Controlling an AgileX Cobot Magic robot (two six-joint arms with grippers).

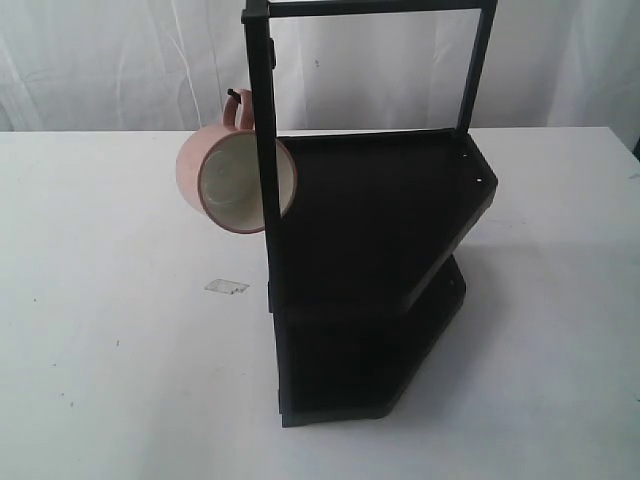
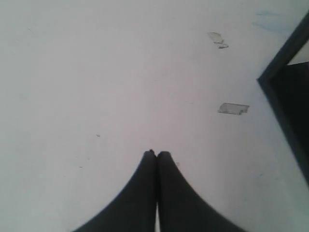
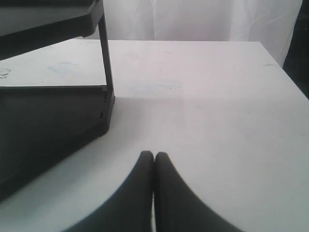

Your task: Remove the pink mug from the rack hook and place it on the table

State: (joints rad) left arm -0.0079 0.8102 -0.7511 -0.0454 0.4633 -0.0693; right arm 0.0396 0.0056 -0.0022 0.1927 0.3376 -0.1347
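pink mug (image 1: 225, 175) hangs by its handle from the rack hook (image 1: 233, 95), on the left side of the rack (image 1: 370, 250) upright, clear above the table (image 1: 100, 350). mouth faces the exterior camera, so its long axis runs roughly level, handle uppermost. dusty pink outside, cream inside, looks empty.

left gripper (image 2: 156, 153): fingers pressed together, holding nothing, over bare table with a rack corner at the edge; mug not in its view. right gripper (image 3: 154, 154): likewise clenched, empty, by the rack's other end.

judgement: left arm is nearer; mug lies above and rack-ward of it. it must open first, then lift the handle over the hook's tip.
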